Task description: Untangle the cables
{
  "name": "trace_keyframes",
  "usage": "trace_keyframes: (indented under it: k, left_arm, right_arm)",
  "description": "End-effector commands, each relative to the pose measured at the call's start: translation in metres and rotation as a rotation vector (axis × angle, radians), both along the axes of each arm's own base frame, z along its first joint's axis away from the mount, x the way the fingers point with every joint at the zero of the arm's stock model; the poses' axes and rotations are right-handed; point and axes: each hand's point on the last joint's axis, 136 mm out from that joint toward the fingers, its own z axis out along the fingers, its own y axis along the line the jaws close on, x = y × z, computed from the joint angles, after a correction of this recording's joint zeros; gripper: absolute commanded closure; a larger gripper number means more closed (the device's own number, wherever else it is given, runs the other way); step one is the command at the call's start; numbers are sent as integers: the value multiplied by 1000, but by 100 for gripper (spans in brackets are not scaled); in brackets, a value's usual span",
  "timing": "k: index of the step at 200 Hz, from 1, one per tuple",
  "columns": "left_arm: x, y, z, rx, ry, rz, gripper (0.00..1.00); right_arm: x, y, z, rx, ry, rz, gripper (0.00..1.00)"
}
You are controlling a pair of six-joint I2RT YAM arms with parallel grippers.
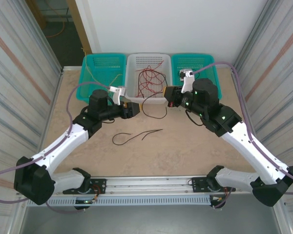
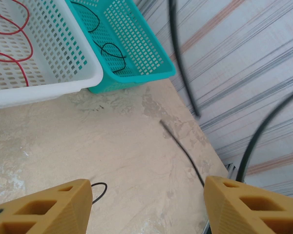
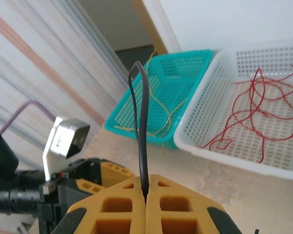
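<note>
The right gripper (image 3: 146, 194) is clamped on a black cable (image 3: 144, 146), lower end hidden in the jaws. The left gripper (image 2: 146, 195) has its jaws apart, fingers (image 2: 44, 207) cropped.

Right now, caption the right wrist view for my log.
Right gripper pinching a black cable, teal basket and white basket behind.

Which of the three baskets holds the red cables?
The white basket in the middle holds the red cables. The green basket on its left holds yellow cables, the green basket on its right black cables.
</note>
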Motion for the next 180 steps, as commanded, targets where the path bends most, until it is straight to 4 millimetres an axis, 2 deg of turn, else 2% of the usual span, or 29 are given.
trace_keyframes:
  k: [1,41,87,120,148,180]
  left_arm:
    - [-5,-5,4,-35,-7,-29,38]
    - [-6,-7,8,-48,-30,-34,37]
    - [-2,-4,-11,22,3,-18,40]
    - [-4,0,-48,127,69,-9,46]
    - [-10,2,-66,190,96,-18,46]
    - [-15,3,-85,303,110,-29,45]
  right_arm:
    - [-1,-12,34,62,-81,-23,100]
    - [5,-20,42,87,-93,-57,100]
    - [24,-46,54,83,-104,-148,100]
    - [52,-75,56,95,-85,-228,100]
    - [80,-102,54,79,-69,-304,100]
    - [122,-137,37,67,-1,-408,100]
